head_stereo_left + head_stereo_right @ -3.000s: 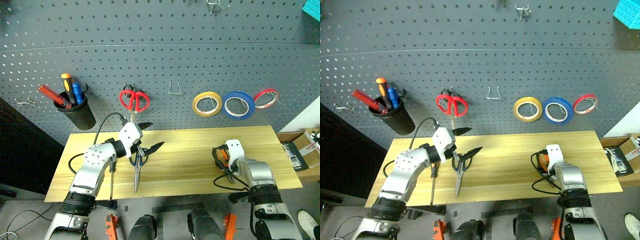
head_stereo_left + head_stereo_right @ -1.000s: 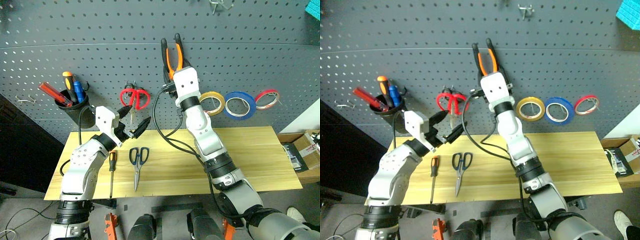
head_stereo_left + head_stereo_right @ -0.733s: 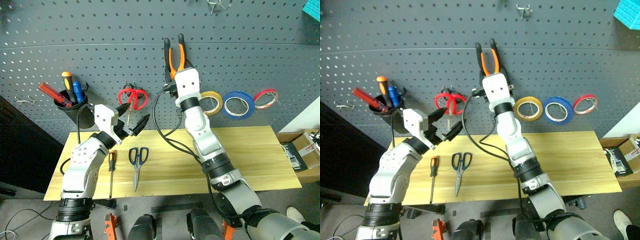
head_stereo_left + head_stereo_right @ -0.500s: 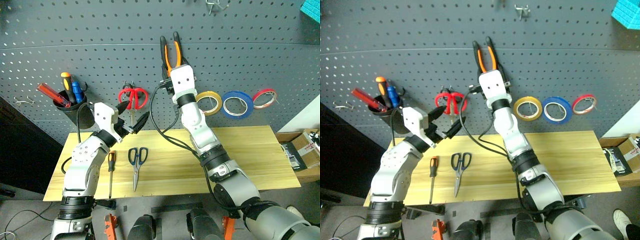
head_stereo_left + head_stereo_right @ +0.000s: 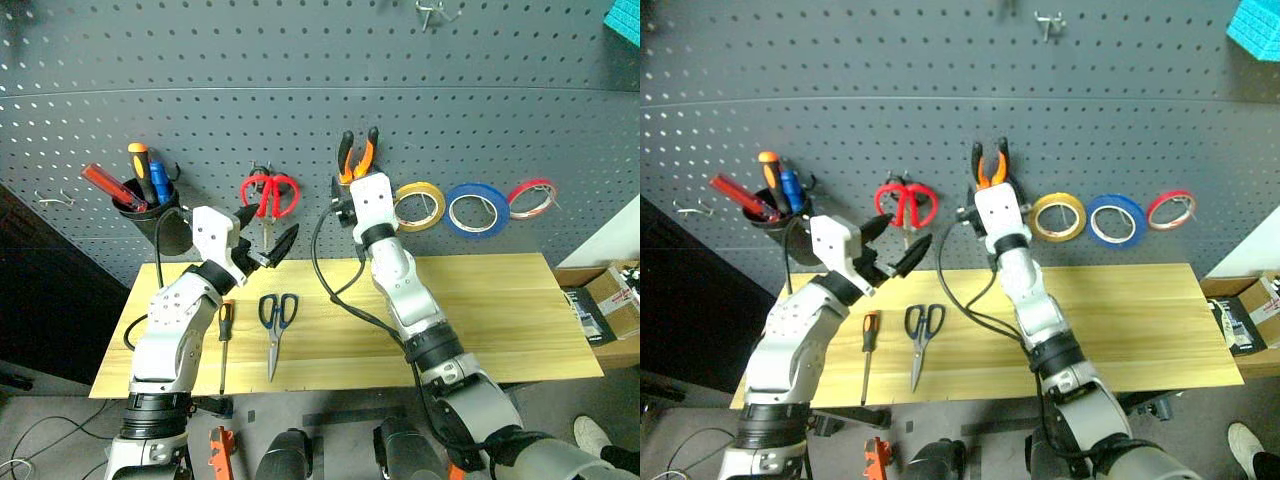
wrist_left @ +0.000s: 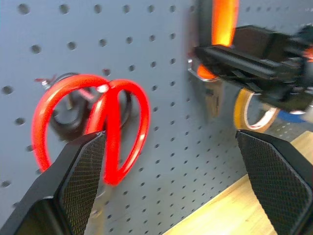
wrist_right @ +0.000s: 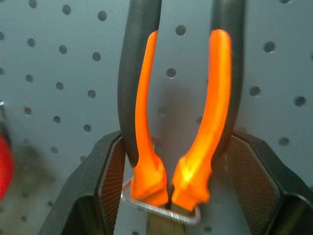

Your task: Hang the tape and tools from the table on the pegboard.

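Pliers (image 7: pixel 178 122) sit on the pegboard (image 5: pixel 300 60) hook between our wide right gripper (image 7: pixel 178 196) fingers; we should back straight off without snagging the handles, left gripper (image 5: pixel 262 232) fingers wide, empty.

The two eye views look from the robot's head, forward and down, and both take in the whole pegboard (image 5: pixel 300 60) and the table (image 5: pixel 500 310) from well back (the same scene, only a little shifted sideways). The left wrist view sits very near the board, facing the red scissors (image 6: pixel 105 122) and, off to one side, the right gripper (image 6: pixel 254 63). The right wrist view is just as near, facing the pliers (image 7: pixel 181 98) on a metal hook (image 7: pixel 161 208), which the eye views show too.
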